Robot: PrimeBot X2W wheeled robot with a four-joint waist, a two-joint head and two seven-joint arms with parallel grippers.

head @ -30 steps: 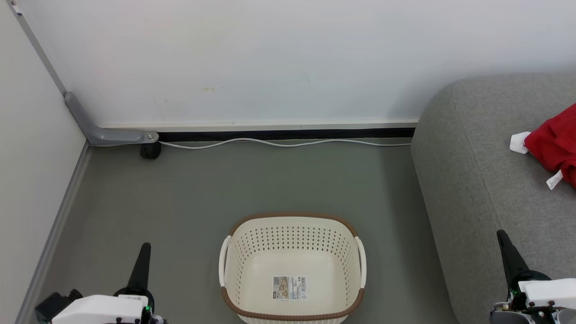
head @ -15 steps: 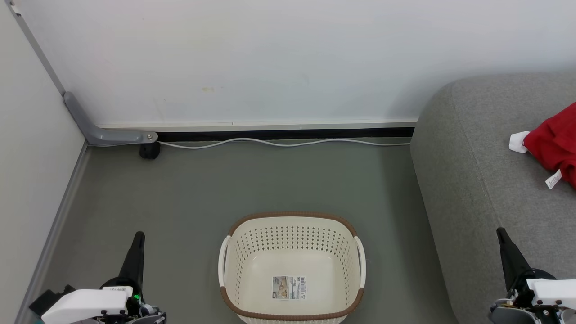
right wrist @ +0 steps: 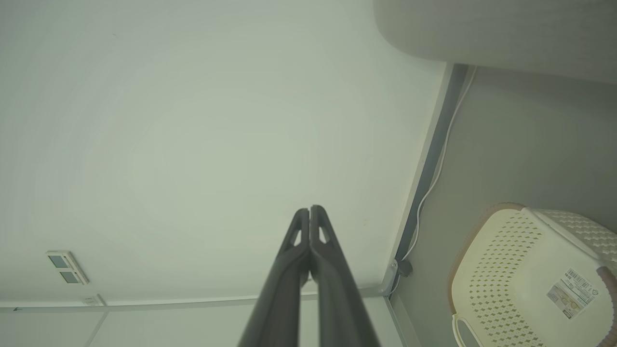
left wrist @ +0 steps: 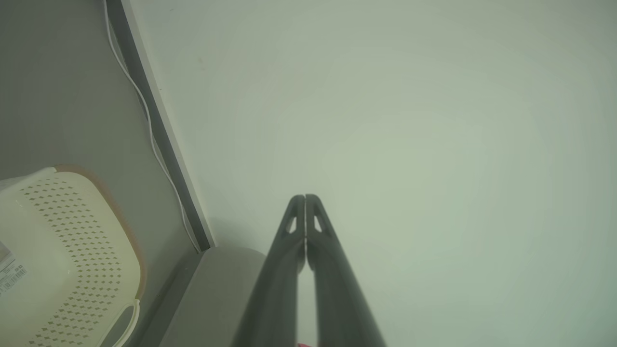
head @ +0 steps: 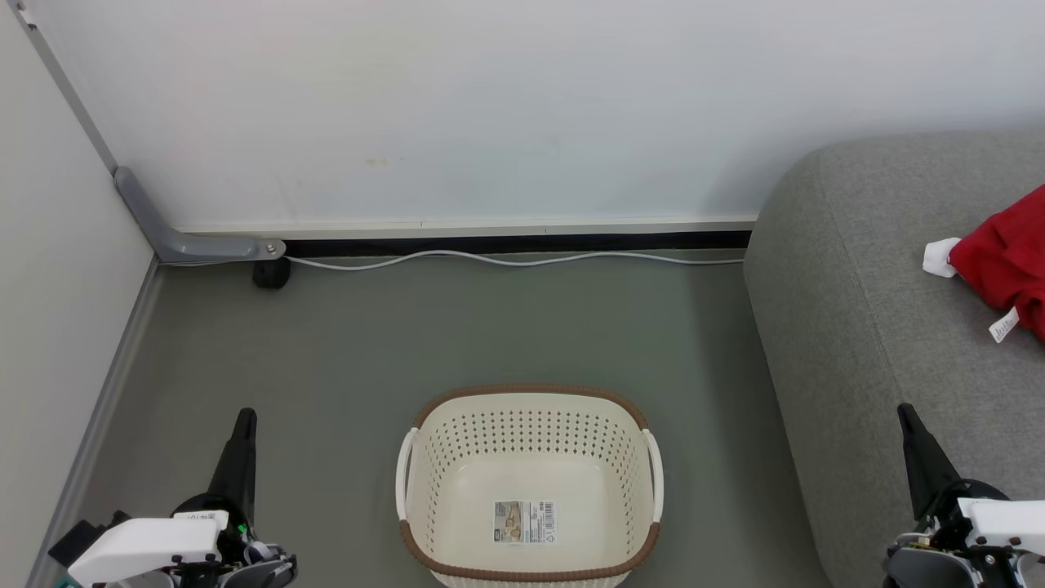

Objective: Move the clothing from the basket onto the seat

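left gripper (head: 243, 420): jaws pressed together, holding nothing, above floor (head: 408, 327) left of basket (head: 531, 390). right gripper (head: 904, 413): jaws likewise closed tight, nothing held, seen against seat (head: 857, 327). red clothing (head: 1008, 253) lies on seat, far right.

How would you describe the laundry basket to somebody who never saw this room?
Start at the grey sofa on the right; the basket stands on the floor left of it. Unlike anything near it, it is oval, cream and perforated, with a brown rim, white handles and a sticker inside.
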